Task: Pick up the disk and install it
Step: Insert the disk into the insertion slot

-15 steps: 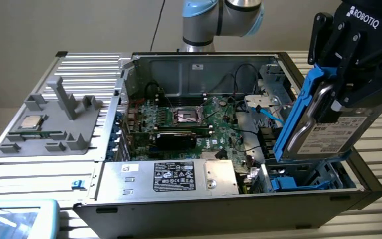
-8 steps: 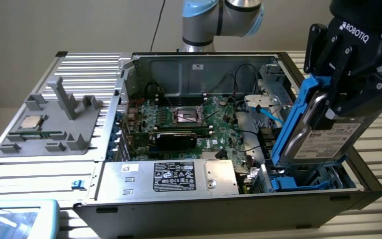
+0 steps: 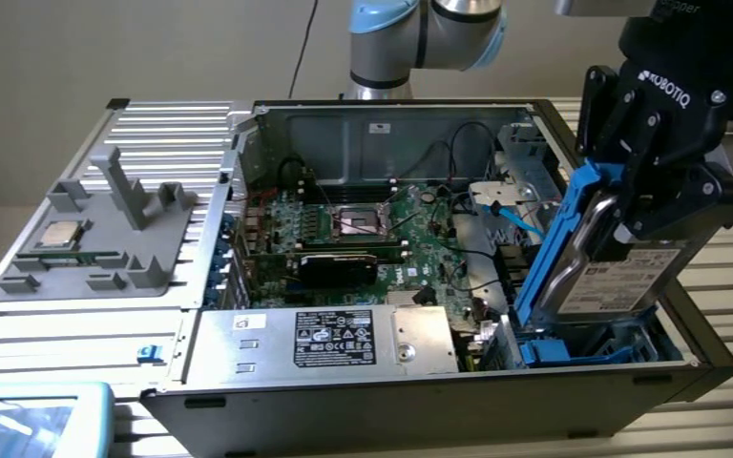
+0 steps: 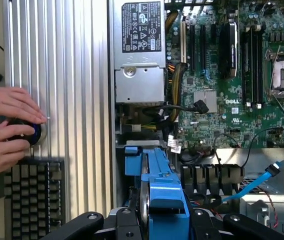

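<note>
Exterior view, item one: black gripper, fingers pinching the disk by its flat faces. Disk stands on edge, white label showing, blue bracket along its rim, lower end at the blue drive bay on the exterior view's right of the open computer case. Item two: silver power supply, just beside the bay. Wrist view: a person's hands on a round knob, near a keyboard.
</note>
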Controlling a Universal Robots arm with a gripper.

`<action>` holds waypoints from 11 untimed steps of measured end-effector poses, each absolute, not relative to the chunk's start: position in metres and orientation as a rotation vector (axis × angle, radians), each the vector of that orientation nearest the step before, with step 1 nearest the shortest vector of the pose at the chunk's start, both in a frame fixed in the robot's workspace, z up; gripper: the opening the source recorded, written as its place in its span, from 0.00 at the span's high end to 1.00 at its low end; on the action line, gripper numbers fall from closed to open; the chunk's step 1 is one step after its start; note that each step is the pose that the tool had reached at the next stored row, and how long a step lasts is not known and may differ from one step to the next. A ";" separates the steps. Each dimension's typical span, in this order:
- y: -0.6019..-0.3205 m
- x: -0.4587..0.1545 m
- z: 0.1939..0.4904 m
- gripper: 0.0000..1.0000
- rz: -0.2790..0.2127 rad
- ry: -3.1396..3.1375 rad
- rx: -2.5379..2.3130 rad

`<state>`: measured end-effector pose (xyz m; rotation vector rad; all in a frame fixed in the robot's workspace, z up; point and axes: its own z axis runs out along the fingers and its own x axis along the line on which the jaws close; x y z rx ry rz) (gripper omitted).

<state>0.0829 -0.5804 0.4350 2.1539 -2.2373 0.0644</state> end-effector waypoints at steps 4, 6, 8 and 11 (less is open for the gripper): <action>-0.581 0.083 0.431 0.63 0.064 -2.237 2.154; -0.581 0.083 0.429 0.63 0.064 -2.238 2.154; -0.581 0.083 0.428 0.63 0.063 -2.238 2.154; -0.581 0.083 0.425 0.63 0.060 -2.239 2.156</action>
